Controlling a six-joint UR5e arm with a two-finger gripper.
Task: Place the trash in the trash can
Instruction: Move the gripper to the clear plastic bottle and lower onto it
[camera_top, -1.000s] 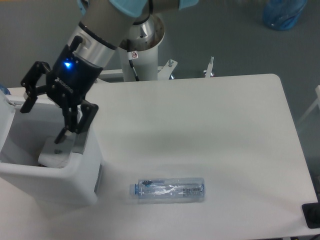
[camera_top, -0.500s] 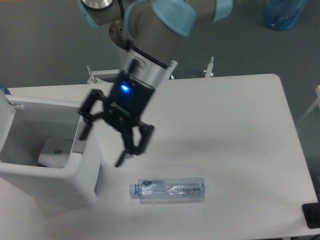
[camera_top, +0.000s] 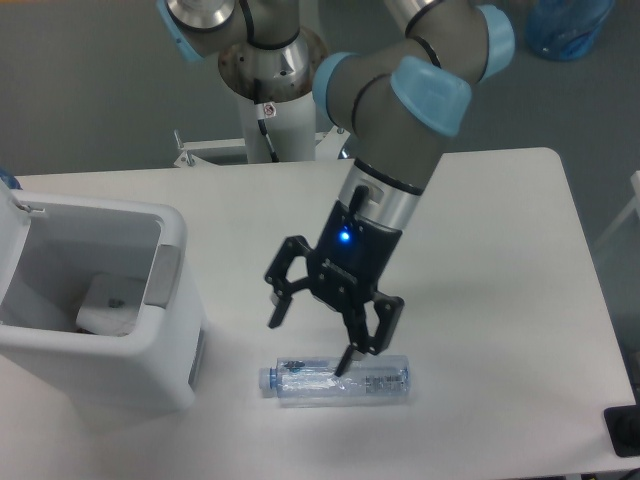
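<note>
A crushed clear plastic bottle with a blue cap lies on its side near the table's front edge, cap pointing left. My gripper hangs open well above the bottle, fingers spread and pointing down, holding nothing. The white trash can stands at the left of the table with its lid up. Inside it lies the crumpled white paper wrapper, on the bottom.
The white table ends at its right edge near x 600 and at the front just below the bottle. The arm's base column stands behind the table's back edge. A blue bag sits on the floor, top right.
The gripper has swung right from over the trash can, across the table, to above the bottle. It stayed open. The wrapper rests in the can.
</note>
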